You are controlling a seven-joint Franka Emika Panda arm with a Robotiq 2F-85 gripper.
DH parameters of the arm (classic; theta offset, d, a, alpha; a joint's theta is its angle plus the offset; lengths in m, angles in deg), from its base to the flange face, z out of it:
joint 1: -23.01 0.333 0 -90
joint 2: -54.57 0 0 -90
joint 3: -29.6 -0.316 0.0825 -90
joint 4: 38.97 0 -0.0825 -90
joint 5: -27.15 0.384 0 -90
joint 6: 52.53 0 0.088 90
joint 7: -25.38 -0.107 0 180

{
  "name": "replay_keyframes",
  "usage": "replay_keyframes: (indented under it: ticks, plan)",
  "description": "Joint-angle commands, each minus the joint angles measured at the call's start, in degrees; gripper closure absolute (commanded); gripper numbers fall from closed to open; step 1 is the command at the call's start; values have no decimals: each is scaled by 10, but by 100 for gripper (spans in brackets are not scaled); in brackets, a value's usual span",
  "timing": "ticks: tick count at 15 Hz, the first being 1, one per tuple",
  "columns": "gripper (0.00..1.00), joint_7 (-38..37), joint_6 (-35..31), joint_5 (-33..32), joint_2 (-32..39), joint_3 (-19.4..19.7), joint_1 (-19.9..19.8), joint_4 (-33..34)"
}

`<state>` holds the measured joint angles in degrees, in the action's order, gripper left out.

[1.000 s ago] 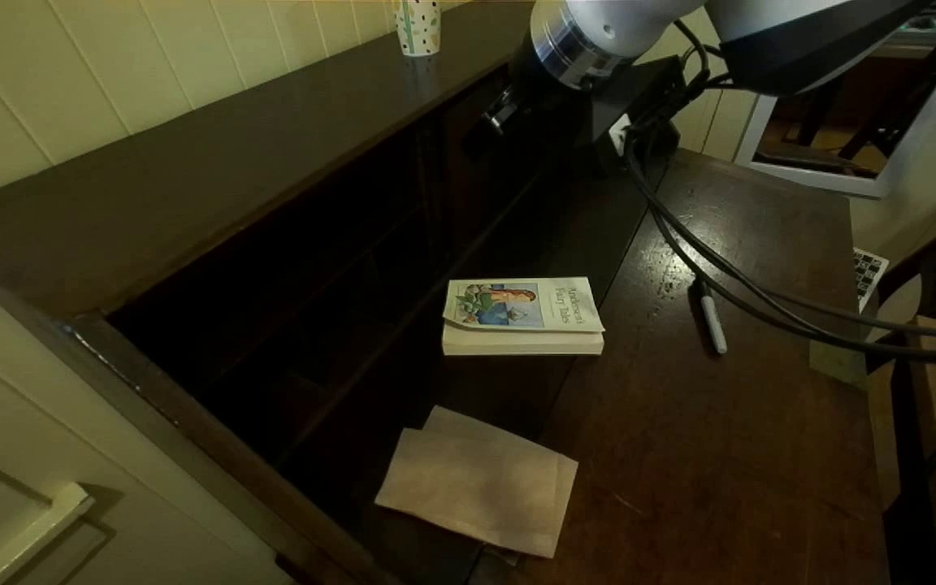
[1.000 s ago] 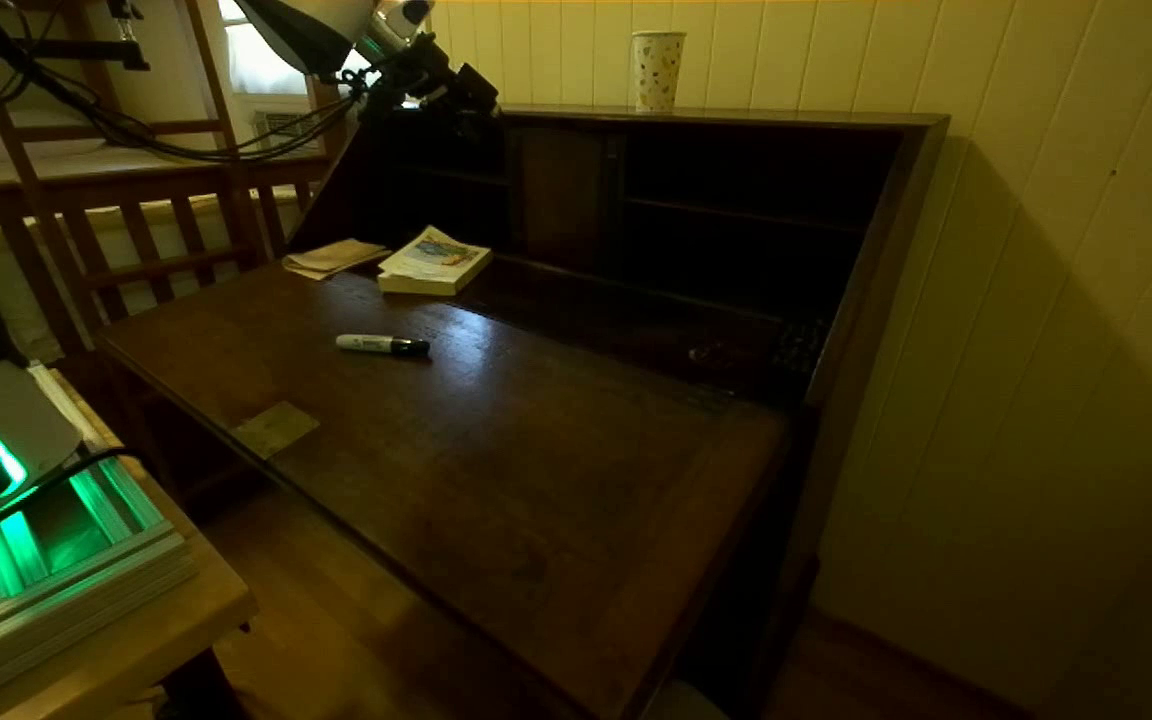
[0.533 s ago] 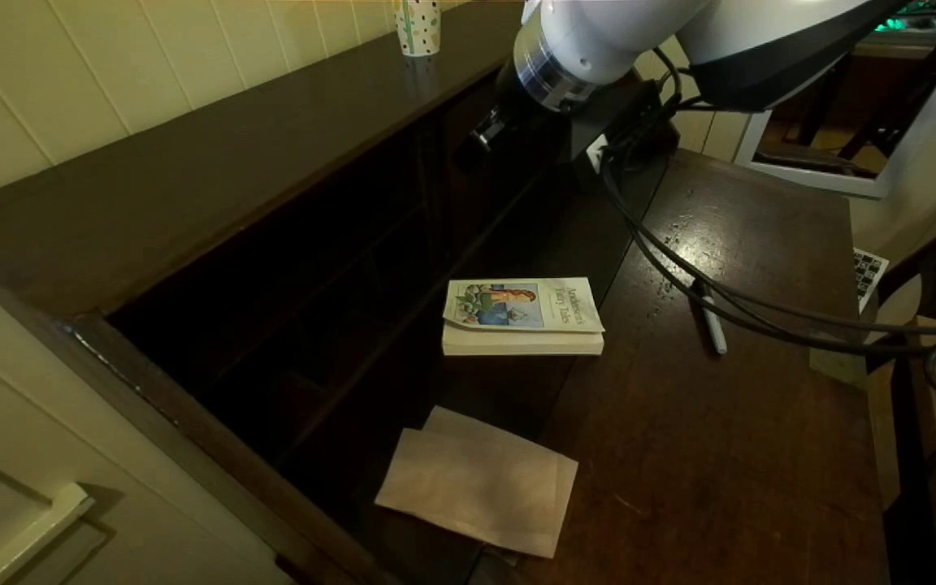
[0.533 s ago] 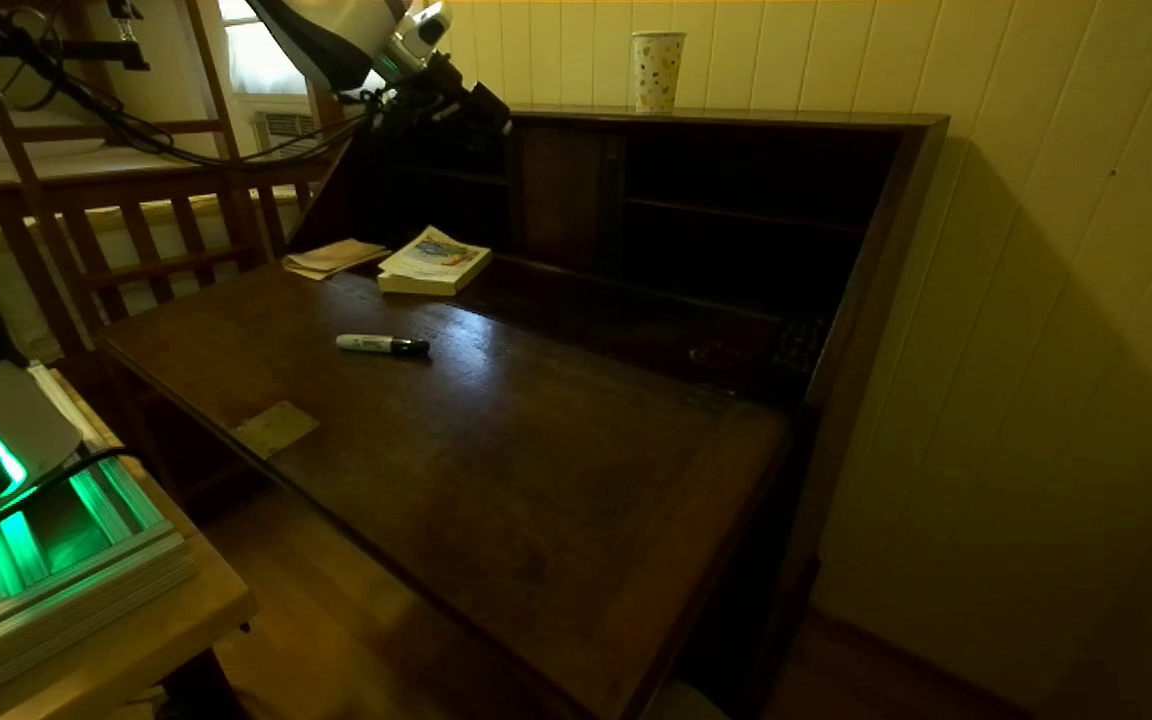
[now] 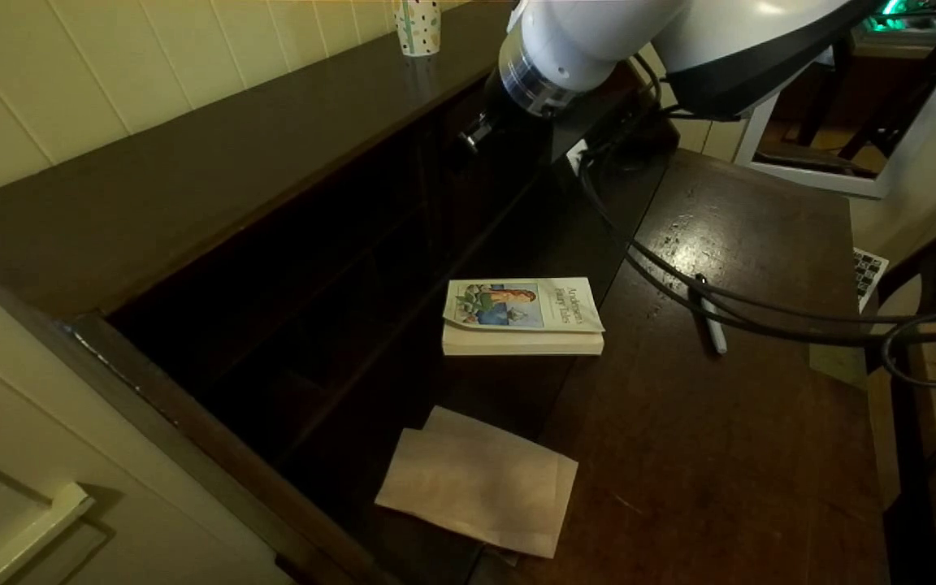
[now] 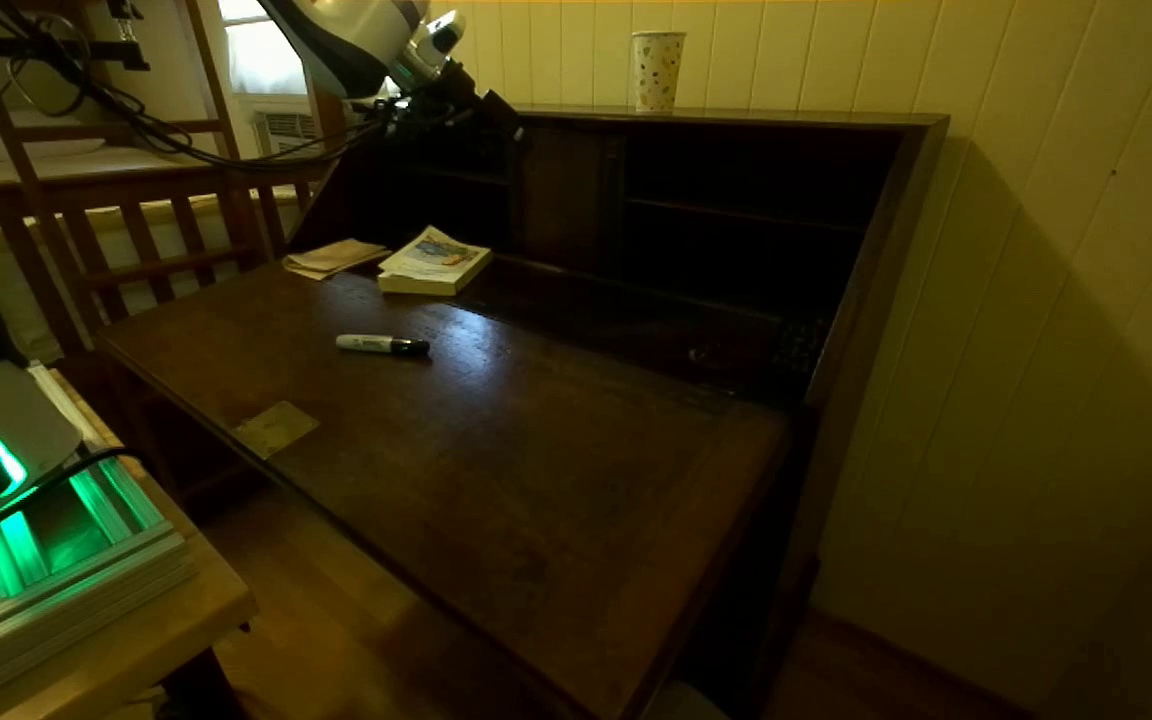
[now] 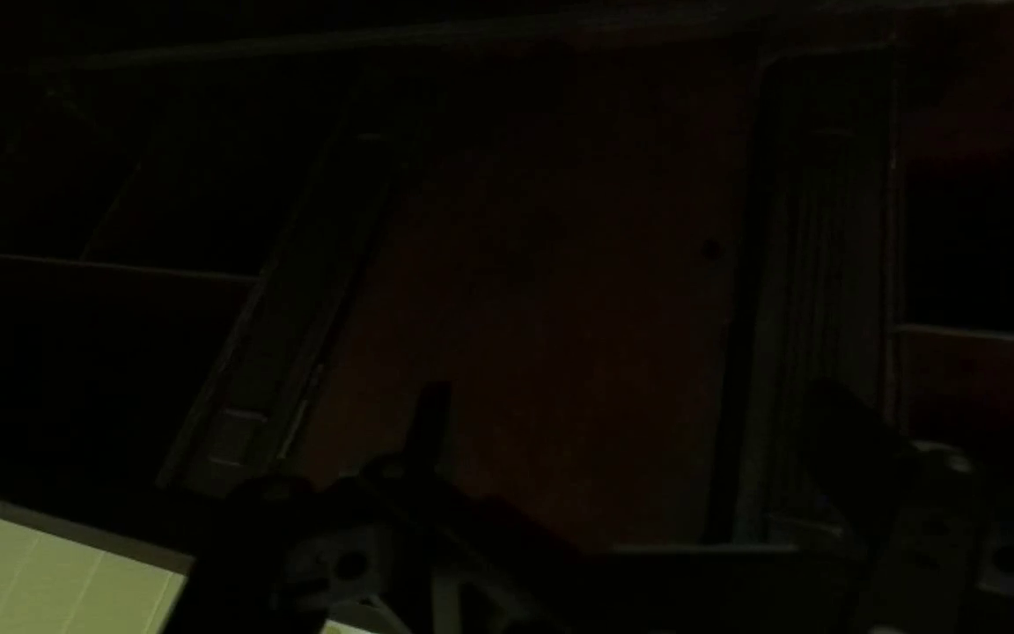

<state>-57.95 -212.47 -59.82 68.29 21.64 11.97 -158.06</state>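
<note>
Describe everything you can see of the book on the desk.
The book is a thick paperback titled Andersen's Fairy Tales, its pale cover bearing a picture of a red-haired figure. Cream page edges show beneath the cover, which seems to curl slightly at one edge. It lies flat, closed and face up on the desk, near but apart from the brown paper. Only the desk appears to touch it.

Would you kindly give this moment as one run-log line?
gripper: open, empty | facing: center panel | desk: book, marker, brown paper | ledge: cup
</note>
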Motion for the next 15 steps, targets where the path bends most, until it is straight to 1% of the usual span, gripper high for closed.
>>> replay_keyframes:
  ticks: [1,9,15]
  plan:
    - [0,-20,17,-4,20,1,4,28]
    - [0,-34,25,-4,45,-1,7,63]
    - [0,-37,36,7,51,-2,8,66]
